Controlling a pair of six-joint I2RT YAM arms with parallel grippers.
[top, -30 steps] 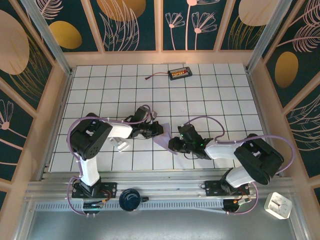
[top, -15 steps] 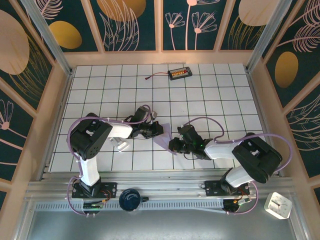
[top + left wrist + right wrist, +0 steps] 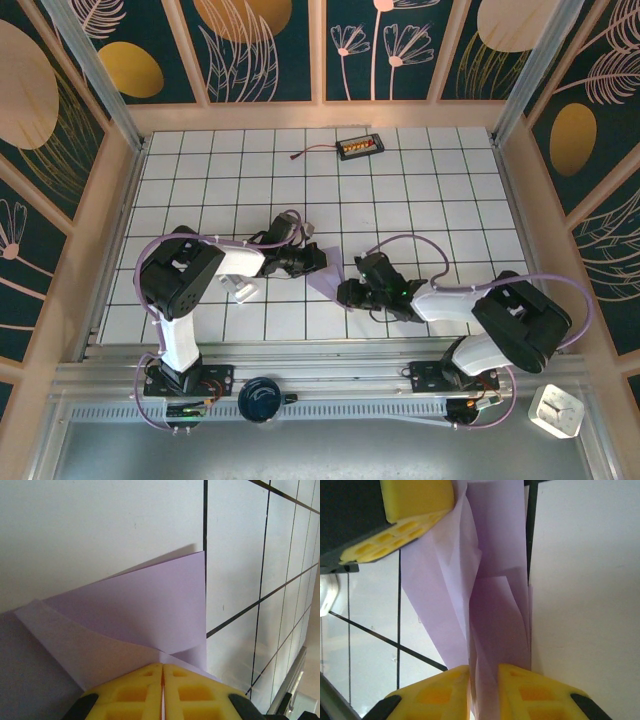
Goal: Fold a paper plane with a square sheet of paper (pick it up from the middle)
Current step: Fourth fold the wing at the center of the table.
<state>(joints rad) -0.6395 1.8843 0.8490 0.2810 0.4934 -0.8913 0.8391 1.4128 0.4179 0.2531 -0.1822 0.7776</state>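
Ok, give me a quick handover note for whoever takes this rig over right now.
Left gripper: shut on the lavender sheet.
Right gripper: part open around the same sheet's folded layers, from the opposite side.
Sheet: between the two arms, low over the near middle of the table.
Done: first folds in, flaps overlapping.
Left: remaining creases; no dart shape yet.

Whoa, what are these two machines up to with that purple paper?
Two robot arms are working a sheet of lavender paper into a paper plane over the tiled table. The left claw is pinched shut on one end, and the right claw sits part open around the bunched layers at the other. The paper has several folded flaps but isn't a finished dart yet.
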